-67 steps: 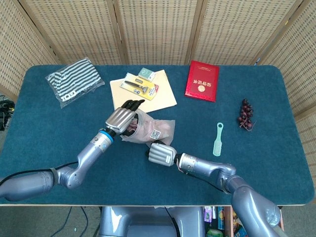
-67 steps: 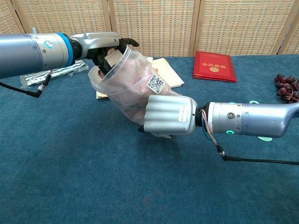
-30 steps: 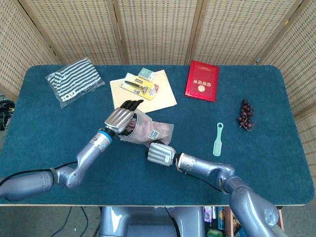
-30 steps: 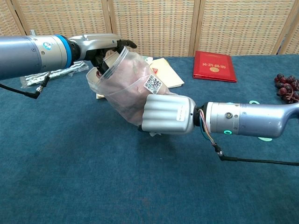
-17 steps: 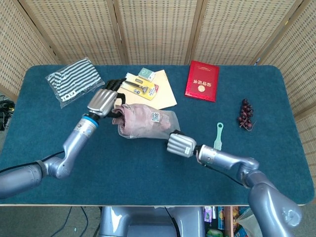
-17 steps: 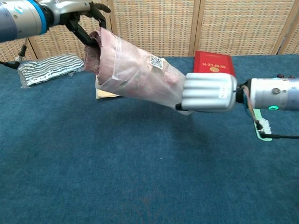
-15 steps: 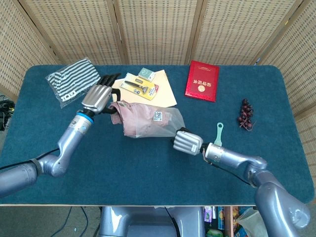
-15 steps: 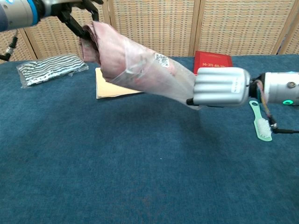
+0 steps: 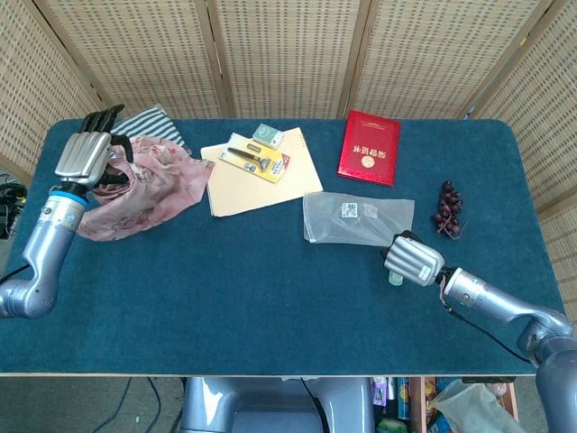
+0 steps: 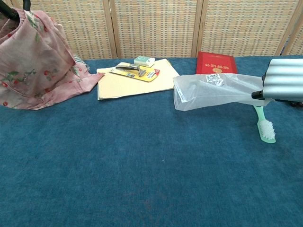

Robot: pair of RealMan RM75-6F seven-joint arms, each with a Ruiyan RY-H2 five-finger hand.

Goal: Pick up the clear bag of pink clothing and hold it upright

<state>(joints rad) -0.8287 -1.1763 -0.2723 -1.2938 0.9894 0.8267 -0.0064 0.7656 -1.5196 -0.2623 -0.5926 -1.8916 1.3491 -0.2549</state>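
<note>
Bag and clothing apart over the desk.
Left hand (image 9: pixel 83 155) grasped pink clothing (image 9: pixel 135 189) at left edge; right hand (image 9: pixel 412 259) grasped empty clear bag (image 9: pixel 356 216) toward right edge. Upright hold needed clothing re-bagged.

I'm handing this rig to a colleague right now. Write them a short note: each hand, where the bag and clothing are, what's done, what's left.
Left hand: raised at the table's far left, holding the pink clothing, which hangs loose, out of its bag.
Right hand: grips one end of the clear bag; the bag looks empty and is held roughly level above the table, near the green brush.
Done: bag and clothing are both lifted, but separated.
Left: the clothing probably has to go back inside; then hold the bag upright.
</note>
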